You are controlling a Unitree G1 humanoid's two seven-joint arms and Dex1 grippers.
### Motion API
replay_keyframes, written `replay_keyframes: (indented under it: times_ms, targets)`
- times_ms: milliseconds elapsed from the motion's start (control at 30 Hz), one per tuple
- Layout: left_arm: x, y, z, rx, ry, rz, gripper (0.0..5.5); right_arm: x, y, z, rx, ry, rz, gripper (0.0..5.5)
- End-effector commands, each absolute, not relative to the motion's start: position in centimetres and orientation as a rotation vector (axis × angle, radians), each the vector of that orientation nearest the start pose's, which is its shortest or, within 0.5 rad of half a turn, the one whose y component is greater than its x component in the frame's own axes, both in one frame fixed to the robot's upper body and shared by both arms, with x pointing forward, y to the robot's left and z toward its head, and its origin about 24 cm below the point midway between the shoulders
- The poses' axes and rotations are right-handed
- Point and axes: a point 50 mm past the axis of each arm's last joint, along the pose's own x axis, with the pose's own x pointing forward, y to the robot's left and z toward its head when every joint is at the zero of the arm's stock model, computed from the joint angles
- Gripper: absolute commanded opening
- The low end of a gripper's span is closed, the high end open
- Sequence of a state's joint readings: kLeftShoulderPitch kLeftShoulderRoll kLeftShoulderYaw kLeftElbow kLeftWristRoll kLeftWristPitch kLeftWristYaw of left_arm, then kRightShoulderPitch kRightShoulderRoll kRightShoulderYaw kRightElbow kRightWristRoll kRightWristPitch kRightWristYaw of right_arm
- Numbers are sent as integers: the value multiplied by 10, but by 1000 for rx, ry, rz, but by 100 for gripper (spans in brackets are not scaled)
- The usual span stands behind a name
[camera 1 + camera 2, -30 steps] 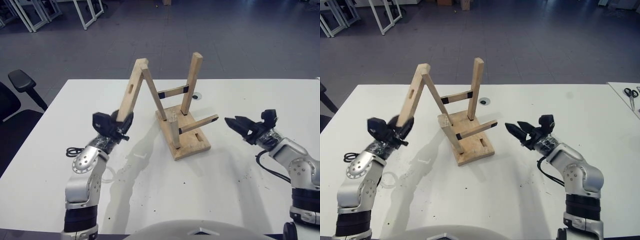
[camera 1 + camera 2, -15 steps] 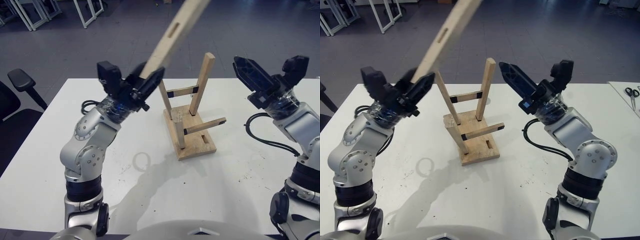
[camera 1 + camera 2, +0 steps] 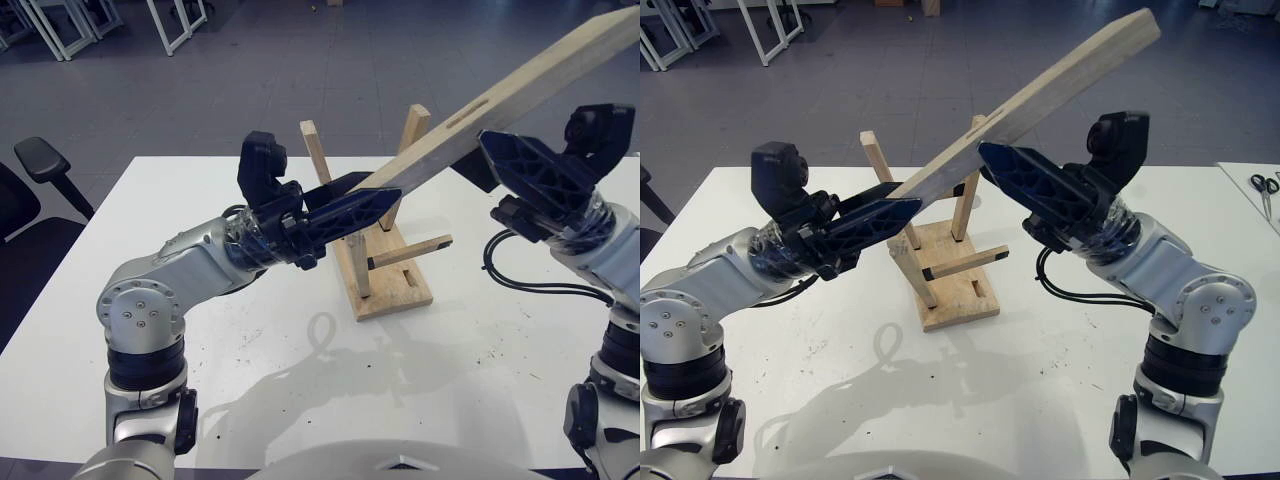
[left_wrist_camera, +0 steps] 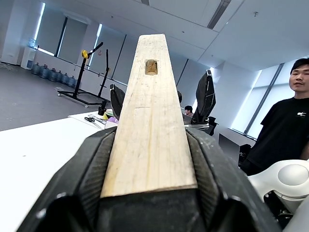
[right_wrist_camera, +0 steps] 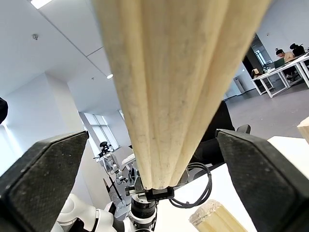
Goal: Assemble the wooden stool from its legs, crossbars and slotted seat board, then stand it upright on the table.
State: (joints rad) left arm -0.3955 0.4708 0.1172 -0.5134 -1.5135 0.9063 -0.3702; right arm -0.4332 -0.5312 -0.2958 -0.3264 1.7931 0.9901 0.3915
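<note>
**Desk:** What takes up most of the frame?

**Photographer:** The white tabletop (image 3: 480,400), with bare surface from the seat board toward 6 o'clock, down to the near edge.

**Desk:** Where is the stool?

**Photographer:** The seat board (image 3: 395,295) lies flat mid-tabletop, with legs and a crossbar (image 3: 410,251) sticking up from it. Above it a loose slotted leg (image 3: 520,75) slants toward 2 o'clock. The left tool (image 3: 385,197) clamps its lower end. The right tool (image 3: 475,158) is spread wide, one finger on either side of the leg.
</note>
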Motion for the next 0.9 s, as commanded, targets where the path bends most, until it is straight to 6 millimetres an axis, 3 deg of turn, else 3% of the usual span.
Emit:
replay_keyframes:
  times_ms: [33,367,533,567,733,800,900]
  targets:
    - [218,118,217,-554,77,-1374,204,227,-157,239,750,-3,1416,418]
    - [216,120,214,-553,113,-1396,204,221,-154,233,665,24,1457,207]
    - [215,126,213,-539,114,-1391,204,221,-158,232,655,20,1445,201]
    - [215,126,214,-536,102,-1392,243,222,-158,232,655,21,1441,201]
    - [216,136,222,-557,2,-1373,317,225,-161,229,657,30,1408,201]
    - [221,152,225,-576,-41,-1315,317,229,-169,228,653,27,1357,201]
    - [245,192,218,-582,-97,-1058,317,243,-189,227,646,-8,1206,201]
